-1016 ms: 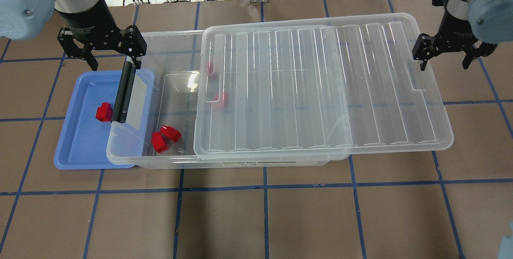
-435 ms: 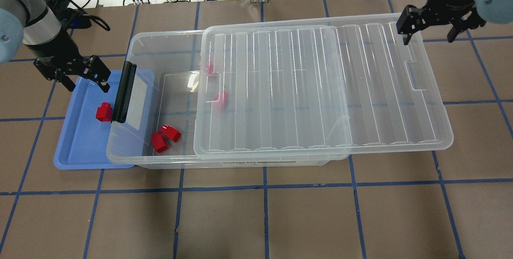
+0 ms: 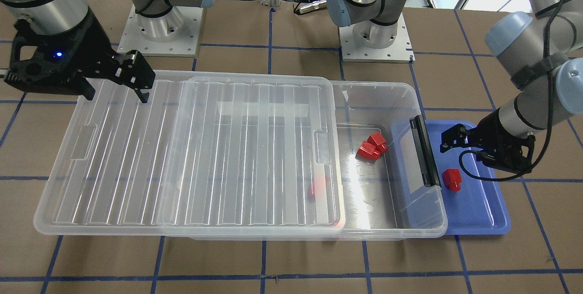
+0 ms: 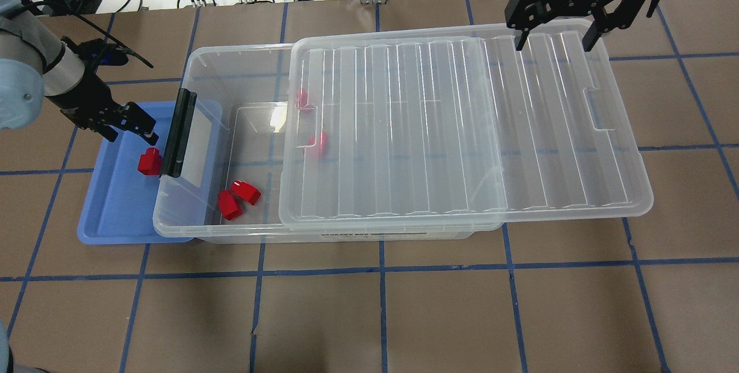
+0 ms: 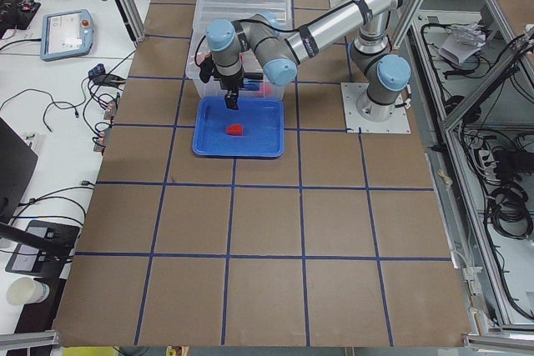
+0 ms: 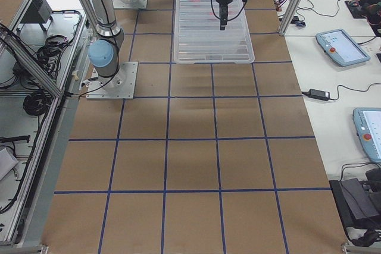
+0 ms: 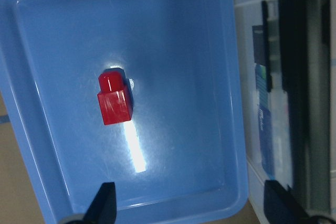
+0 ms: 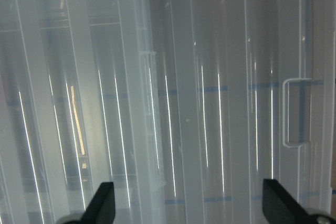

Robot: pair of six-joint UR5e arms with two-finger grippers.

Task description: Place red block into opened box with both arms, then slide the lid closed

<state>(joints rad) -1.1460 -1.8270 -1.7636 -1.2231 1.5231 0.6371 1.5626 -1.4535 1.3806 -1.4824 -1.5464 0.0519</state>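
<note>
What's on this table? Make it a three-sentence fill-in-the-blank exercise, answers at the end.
The red block outside the box lies in the blue ____.
The right gripper hovers above the ribbed clear ____.
The left gripper, near that block, has its jaws ____ and holds nothing.
Missing words: tray, lid, open.
</note>
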